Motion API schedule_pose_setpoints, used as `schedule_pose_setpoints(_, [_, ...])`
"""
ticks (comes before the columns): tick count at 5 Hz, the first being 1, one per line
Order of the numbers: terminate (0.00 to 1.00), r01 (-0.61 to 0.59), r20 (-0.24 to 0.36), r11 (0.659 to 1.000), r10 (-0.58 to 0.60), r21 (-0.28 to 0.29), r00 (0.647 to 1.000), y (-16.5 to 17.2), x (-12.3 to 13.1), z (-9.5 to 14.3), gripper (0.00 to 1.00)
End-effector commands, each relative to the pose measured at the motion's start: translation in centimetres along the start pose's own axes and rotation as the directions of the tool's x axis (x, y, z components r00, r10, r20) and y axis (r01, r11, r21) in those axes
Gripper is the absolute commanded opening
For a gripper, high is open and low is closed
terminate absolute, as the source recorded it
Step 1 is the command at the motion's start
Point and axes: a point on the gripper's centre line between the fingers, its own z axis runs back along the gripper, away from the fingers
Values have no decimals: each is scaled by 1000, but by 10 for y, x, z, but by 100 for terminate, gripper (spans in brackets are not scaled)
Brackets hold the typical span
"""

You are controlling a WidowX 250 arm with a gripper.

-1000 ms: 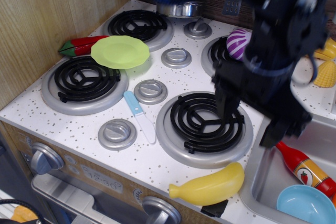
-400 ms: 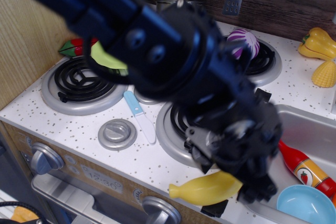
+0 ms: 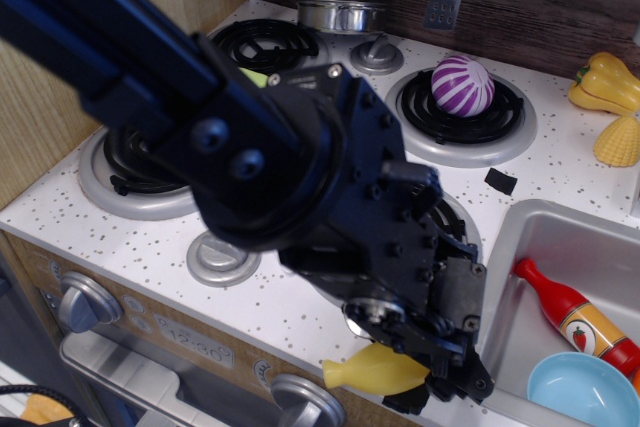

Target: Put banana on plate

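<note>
The white speckled stove surface is sitting at the left, with a black coil burner on it that the arm is partly hiding. A round silver knob is lying near the front edge. The big dark robot arm is reaching down across the middle and covering a lot of the stove. A tiny bit of light green, maybe the plate, is peeking out above the arm near the back left burner.

The banana is lying at the front edge of the surface, just left of the sink. It is lying long-ways left to right. Its thin stem end is pointing left, and its fat end is hiding under the gripper. It is smooth, plump and bright yellow.

The gripper is sitting right over the fat end of the banana. I cannot tell if the fingers are apart or squeezing the banana.

Farther back, a purple and white striped ball is resting on a burner. At the right, the silver sink is holding a red bottle and a light blue bowl. A yellow pepper and 1 yellow corn cob are sitting at the far right.
</note>
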Motion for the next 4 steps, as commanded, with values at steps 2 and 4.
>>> schedule_pose_setpoints(2, [0,-99,35,995,100,-31,994,-1,7,-2,0])
schedule_pose_setpoints(4, [0,-127,-168,983,149,134,974,55,64,56,0])
